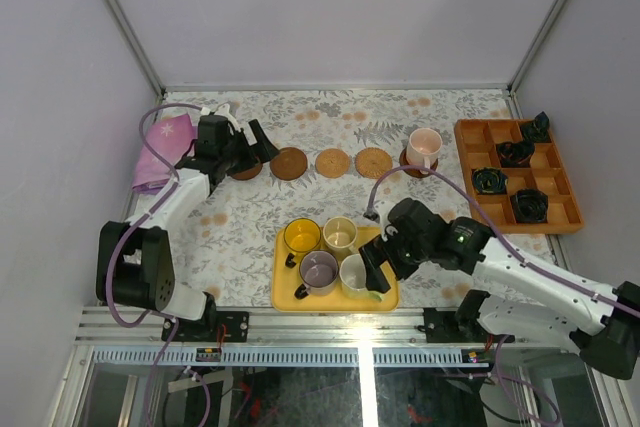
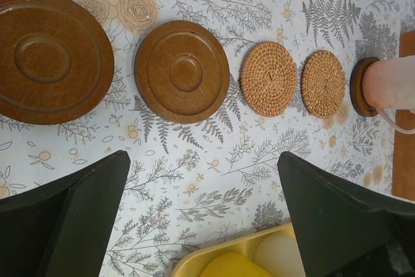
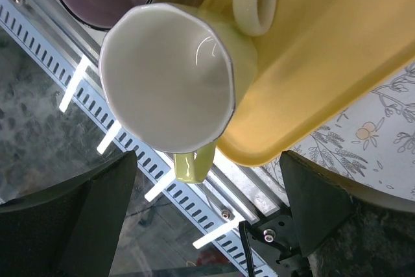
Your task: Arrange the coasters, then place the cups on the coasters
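Note:
Five coasters lie in a row at the back: a dark brown one (image 2: pixel 48 56) nearest my left gripper, another dark brown one (image 1: pixel 289 163) (image 2: pixel 182 71), two tan woven ones (image 1: pixel 333 162) (image 1: pixel 374 162), and a dark brown one (image 2: pixel 358 87) under the pink cup (image 1: pixel 424 147) (image 2: pixel 392 82). The yellow cup (image 1: pixel 301 237), cream cup (image 1: pixel 340 234), purple cup (image 1: pixel 318 270) and pale green cup (image 1: pixel 355 275) (image 3: pixel 168 76) stand in the yellow tray (image 1: pixel 385 299). My left gripper (image 1: pixel 258 152) (image 2: pixel 204 212) hovers open near the leftmost coaster, holding nothing. My right gripper (image 1: pixel 373 269) (image 3: pixel 207 205) is open beside the pale green cup, whose handle (image 3: pixel 191 163) points toward its jaws.
An orange divided tray (image 1: pixel 500 132) with small black objects sits at the back right. A purple cloth (image 1: pixel 165 152) lies at the back left. The yellow tray rests near the table's front edge, over the metal rail (image 3: pixel 162 186).

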Tool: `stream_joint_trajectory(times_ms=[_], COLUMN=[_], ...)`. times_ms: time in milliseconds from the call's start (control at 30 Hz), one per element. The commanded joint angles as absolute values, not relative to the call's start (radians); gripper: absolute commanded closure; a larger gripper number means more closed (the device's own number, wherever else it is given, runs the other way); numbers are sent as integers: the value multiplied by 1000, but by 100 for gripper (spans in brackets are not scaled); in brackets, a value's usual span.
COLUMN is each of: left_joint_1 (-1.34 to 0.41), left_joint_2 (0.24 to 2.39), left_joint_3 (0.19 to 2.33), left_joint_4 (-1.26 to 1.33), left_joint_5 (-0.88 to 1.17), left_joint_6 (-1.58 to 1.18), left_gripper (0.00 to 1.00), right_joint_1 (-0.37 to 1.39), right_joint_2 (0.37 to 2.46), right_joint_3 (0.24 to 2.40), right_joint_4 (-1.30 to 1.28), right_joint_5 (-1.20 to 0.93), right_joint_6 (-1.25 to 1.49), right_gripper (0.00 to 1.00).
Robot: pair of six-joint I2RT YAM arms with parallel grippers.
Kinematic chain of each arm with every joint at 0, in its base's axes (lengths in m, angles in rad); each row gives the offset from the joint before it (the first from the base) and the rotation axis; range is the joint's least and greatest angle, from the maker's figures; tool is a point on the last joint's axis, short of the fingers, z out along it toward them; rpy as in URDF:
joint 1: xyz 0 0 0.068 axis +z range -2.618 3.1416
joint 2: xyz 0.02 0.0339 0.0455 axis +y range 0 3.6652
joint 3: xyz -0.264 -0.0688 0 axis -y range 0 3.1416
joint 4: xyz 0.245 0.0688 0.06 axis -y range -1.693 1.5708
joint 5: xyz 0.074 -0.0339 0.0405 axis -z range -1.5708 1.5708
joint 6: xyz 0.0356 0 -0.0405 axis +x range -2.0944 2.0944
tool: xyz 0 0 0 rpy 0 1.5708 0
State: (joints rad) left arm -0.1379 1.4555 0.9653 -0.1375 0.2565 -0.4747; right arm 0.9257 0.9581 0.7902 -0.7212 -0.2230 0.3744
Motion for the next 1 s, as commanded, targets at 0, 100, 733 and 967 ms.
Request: stream_joint_trajectory(times_ms=[0, 100, 733, 967], left_joint_1=[-144, -144, -144, -144], left_joint_2=[1423, 1423, 1449, 1455], left_joint_3=[943, 940, 945, 941], left_joint_4=[-155, -156, -150, -146], left_joint_5=[234, 234, 238, 242], left_joint_6=[-456, -456, -462, -463], left_gripper=[2, 2, 1, 1], right_joint_1=[980, 999, 1073, 1082], right_joint_2=[990, 1012, 1100, 1137], right_joint_3=[780, 770, 747, 756], right_joint_4=[-688, -694, -687, -675], right_joint_5=[-178, -178, -126, -147], right_joint_6=[394, 390, 376, 359], right_gripper=[1, 1, 35, 46])
